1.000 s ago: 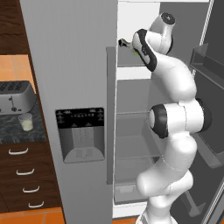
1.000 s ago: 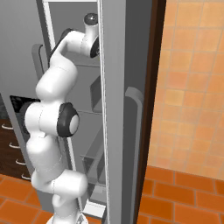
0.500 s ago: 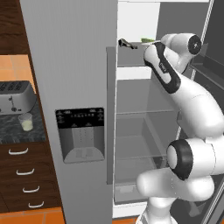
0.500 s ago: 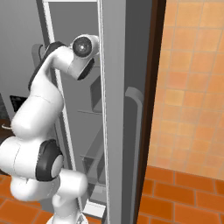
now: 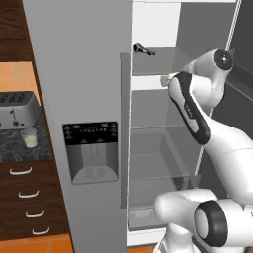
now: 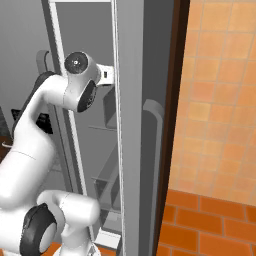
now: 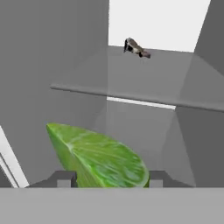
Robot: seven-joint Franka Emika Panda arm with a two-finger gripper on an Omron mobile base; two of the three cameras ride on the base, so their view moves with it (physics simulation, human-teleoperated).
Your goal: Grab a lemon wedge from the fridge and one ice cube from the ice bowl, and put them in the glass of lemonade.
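Moved: the hand (image 7: 107,177) has drawn back from the upper fridge (image 5: 84,74) shelf, now lower
Hand: closed on the lemon wedge (image 7: 98,157)
Wedge: between the fingertips (image 7: 64,178)
Beyond hand: small brown item (image 7: 136,48) on shelf

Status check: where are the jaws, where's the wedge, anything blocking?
Gripper inside grey steel fridge, jaws shut on bright yellow-green lemon wedge. Small dark item on shelf above, apart. Path out unobstructed.

lemon wedge (image 7: 98,158) btwn fingertips (image 7: 64,179), fridge shelf (image 7: 131,94)
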